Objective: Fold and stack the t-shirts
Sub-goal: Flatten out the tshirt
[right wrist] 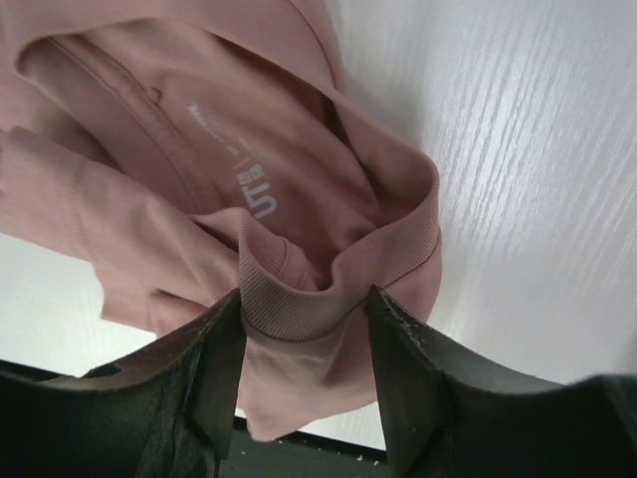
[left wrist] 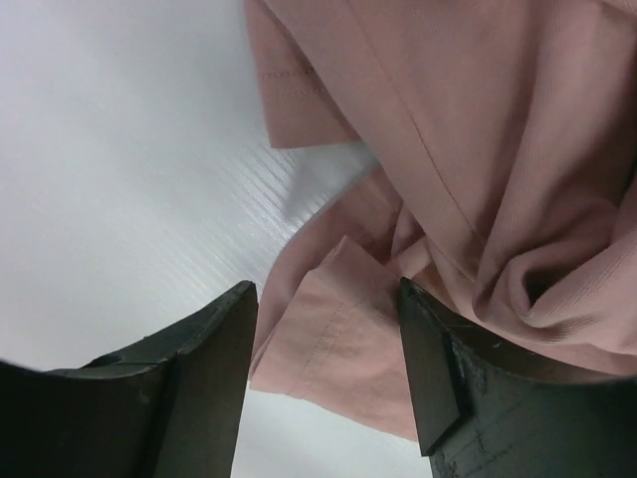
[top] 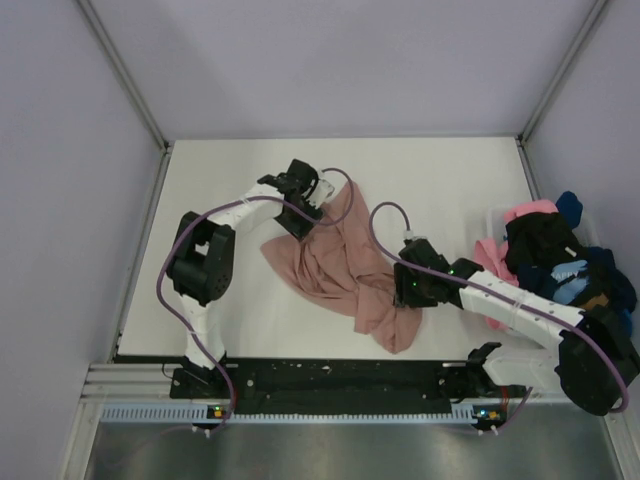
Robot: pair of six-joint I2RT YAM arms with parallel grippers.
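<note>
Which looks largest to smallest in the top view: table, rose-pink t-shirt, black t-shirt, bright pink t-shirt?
1. table
2. rose-pink t-shirt, lying loose mid-table
3. black t-shirt and bright pink t-shirt: not ranked. Both are crumpled in the right-hand pile, partly hidden, and show similar patches.

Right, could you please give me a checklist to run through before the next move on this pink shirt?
1. The left tool straddles a stitched edge of the dusty rose t-shirt: ok.
2. The left tool closed on that edge: not ok, jaws open.
3. The ribbed collar sits inside the right tool: ok.
4. The right tool pinching firmly: not ok, jaws still open.
5. The shirt flat on the table: not ok, crumpled.
6. The shirt apart from the other t-shirts: ok.
</note>
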